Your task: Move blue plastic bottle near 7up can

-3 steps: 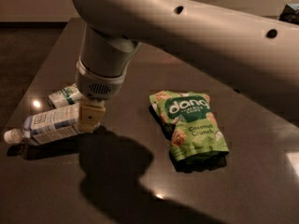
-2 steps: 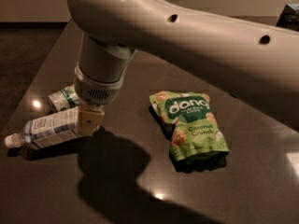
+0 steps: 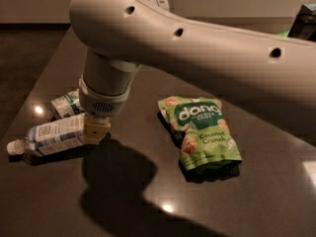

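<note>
Near the left edge of the bench [image 3: 256, 196] the blue plastic bottle [image 3: 54, 137] lies on its side. It is clear, with a pale blue and white label bearing a square mark, and its small white cap points at that edge. What it holds I cannot tell. Just behind it, toward the far-left corner, the 7up can [image 3: 66, 105] lies white with green markings, close against the bottle. My pincer [image 3: 96, 130] is down at the bottle's base end, right against it; whether it is clamped or apart I cannot tell. Mid-bench, well apart, a green dang bag [image 3: 202, 132] lies flat.
</note>
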You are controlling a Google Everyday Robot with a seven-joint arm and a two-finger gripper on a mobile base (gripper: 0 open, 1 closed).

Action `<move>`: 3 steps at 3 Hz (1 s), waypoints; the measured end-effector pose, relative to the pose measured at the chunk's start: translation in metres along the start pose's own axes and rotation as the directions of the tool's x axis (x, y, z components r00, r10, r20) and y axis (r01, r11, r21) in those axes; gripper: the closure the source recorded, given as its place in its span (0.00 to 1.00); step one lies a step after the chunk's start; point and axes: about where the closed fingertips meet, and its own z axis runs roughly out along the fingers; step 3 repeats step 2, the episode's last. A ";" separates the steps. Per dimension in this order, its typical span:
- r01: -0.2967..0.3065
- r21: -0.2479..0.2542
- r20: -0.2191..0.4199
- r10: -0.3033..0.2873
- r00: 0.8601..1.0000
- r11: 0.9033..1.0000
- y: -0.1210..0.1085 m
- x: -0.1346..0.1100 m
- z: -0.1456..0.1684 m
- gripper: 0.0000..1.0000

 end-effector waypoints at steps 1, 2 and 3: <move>0.002 0.004 -0.001 -0.002 1.000 1.000 0.001 -0.001 -0.002 0.00; 0.002 0.004 -0.001 -0.002 1.000 1.000 0.001 -0.001 -0.002 0.00; 0.002 0.004 -0.001 -0.002 1.000 1.000 0.001 -0.001 -0.002 0.00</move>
